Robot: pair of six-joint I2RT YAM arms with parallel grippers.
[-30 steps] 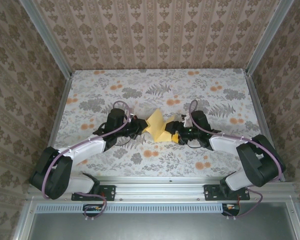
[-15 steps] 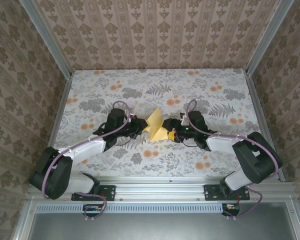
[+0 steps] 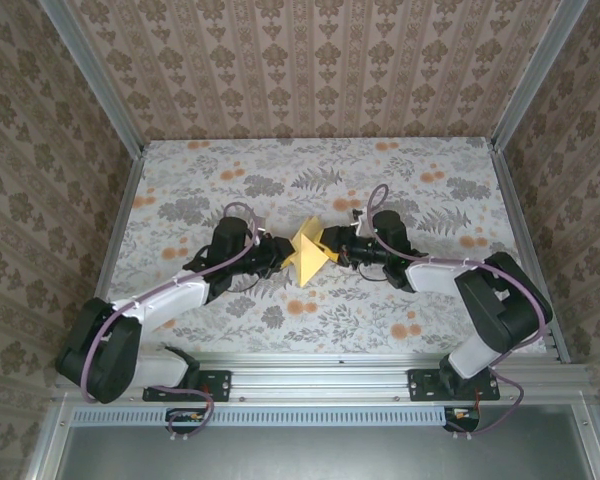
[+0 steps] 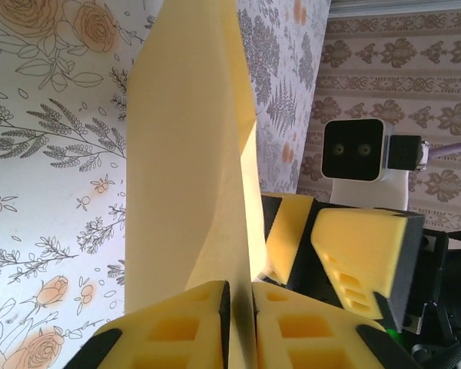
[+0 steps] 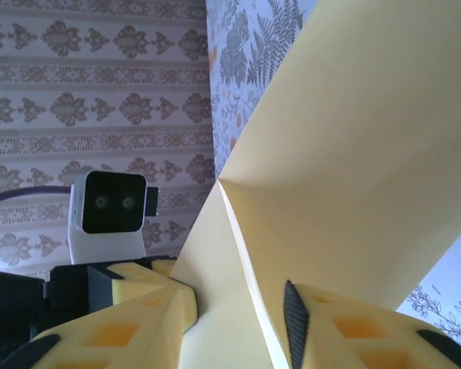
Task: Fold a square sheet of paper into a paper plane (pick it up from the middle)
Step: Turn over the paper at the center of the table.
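**Top view.** The square sheet of paper [image 3: 308, 254], yellow-orange and creased into an irregular pointed shape, stands raised at the middle of the surface [image 3: 280, 170]. A floral cloth [image 3: 430, 190] covers the surface. One tip of the paper points toward 12 o'clock. The left end effector [image 3: 281, 257] meets the paper at its 9 o'clock side, and the right end effector [image 3: 338, 250] meets it at its 3 o'clock side. Both arms reach in from bases at the 6 o'clock edge, so the two end effectors face each other across the sheet.

**Left wrist view.** The left end effector's yellow pads [image 4: 203, 304] lie almost together. The lower edge of the paper runs into the narrow slit between them, so this end effector is clenched on the sheet. From the pads the paper rises toward 12 o'clock as a tall folded strip with a lengthwise crease. At 3 o'clock the right end effector's yellow fingers sit close against the paper's edge, with the right wrist camera [image 4: 353, 150] above them.

**Right wrist view.** The right end effector's fingers [image 5: 154, 307] stand somewhat apart, and folded layers of paper fill the gap. One pad appears to touch the sheet, but whether the pair presses it cannot be told. The left wrist camera [image 5: 107, 201] sits at 9 o'clock.
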